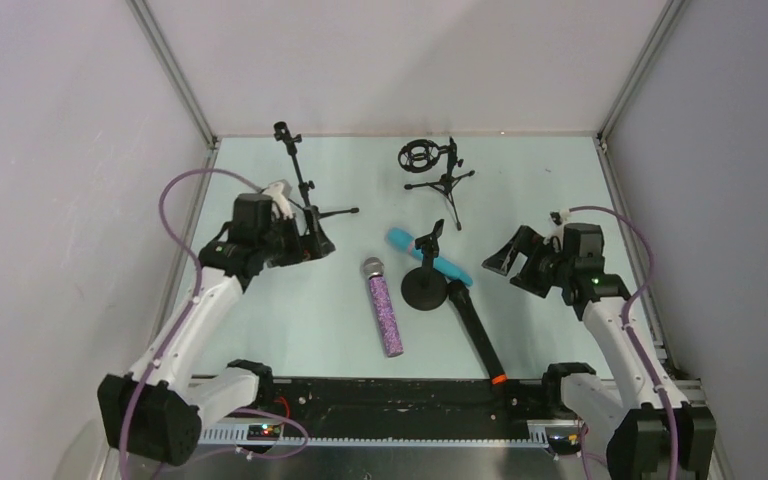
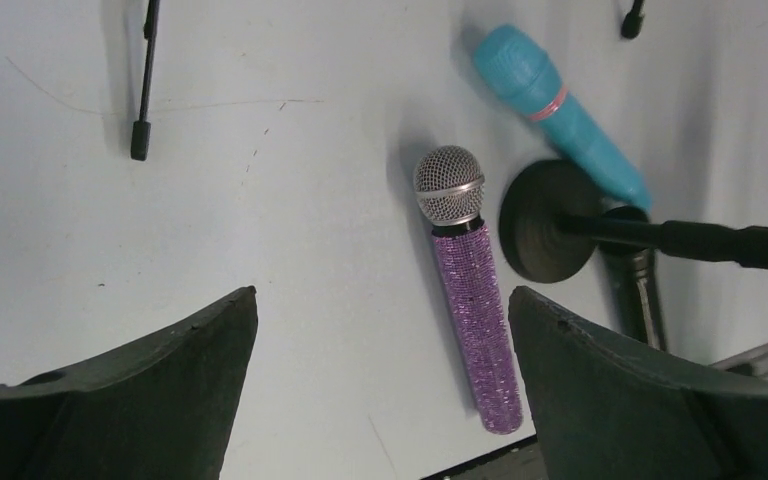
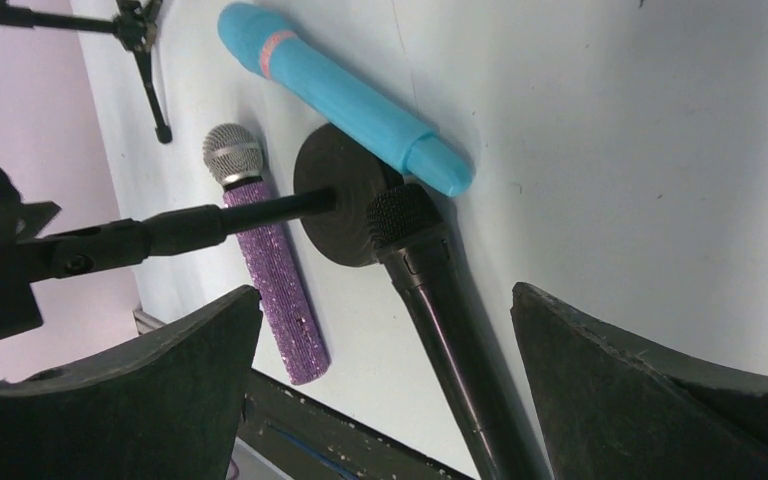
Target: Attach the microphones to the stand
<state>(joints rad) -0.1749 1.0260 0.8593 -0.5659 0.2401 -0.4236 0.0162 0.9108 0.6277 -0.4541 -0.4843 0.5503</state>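
While both arms hover with nothing held, the top view shows all 3 microphones lying flat near centre: the purple microphone at 6 o'clock, with the turquoise microphone and the black microphone close against the round-base stand. The left gripper sits at 9 o'clock and the right gripper at 3 o'clock, both with jaws spread wide. From the left wrist, the purple one lies at 1 o'clock of the open fingers, apart from its neighbours. That makes it look like the easiest first pick: straddle its glitter body crosswise, well below the mesh head. From the right wrist, the black head touches or nearly touches the stand's base, I cannot tell which, so draw it away gently.
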